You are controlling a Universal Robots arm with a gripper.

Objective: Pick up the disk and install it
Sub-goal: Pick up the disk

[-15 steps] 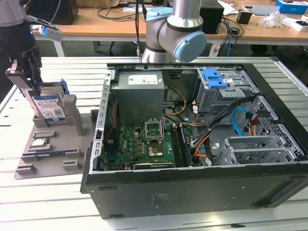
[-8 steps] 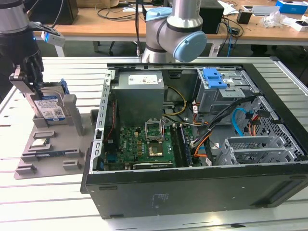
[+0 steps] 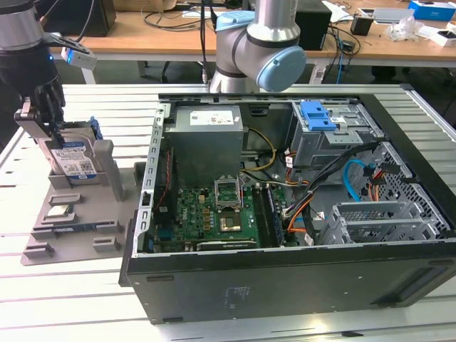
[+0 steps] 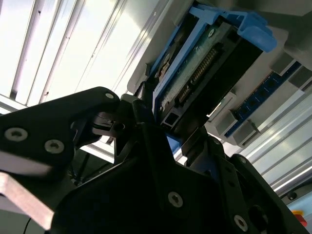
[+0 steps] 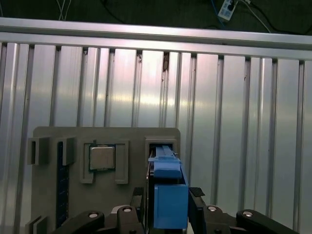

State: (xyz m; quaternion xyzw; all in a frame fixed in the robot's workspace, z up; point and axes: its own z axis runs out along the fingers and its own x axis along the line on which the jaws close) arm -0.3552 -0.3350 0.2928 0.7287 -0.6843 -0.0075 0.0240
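Observation:
The disk (image 3: pixel 75 158) stands on edge in a slot of the grey holder (image 3: pixel 107 171) at the exterior view's left, its white-and-blue label facing out. My gripper (image 3: pixel 54 128) comes down on its upper edge, and the black fingers stand open on both sides of it. In the first wrist view the disk's blue rail (image 5: pixel 170 195) sits loosely between the fingers (image 5: pixel 142 204). The second wrist view shows the disk's connector end (image 4: pixel 204 73) and blue rail just past the gripper (image 4: pixel 165 131). The gripper is not yet shut on the disk, which still rests in the slot.
The holder also carries a processor chip (image 5: pixel 102 157) and a memory stick (image 5: pixel 60 185). The open computer case (image 3: pixel 285 292) lies at the exterior view's right, with a grey power-supply box (image 3: pixel 206 135), a metal cage with a blue latch (image 3: pixel 318 117) and loose cables (image 3: pixel 349 178). The arm's base (image 3: pixel 260 50) stands behind the case.

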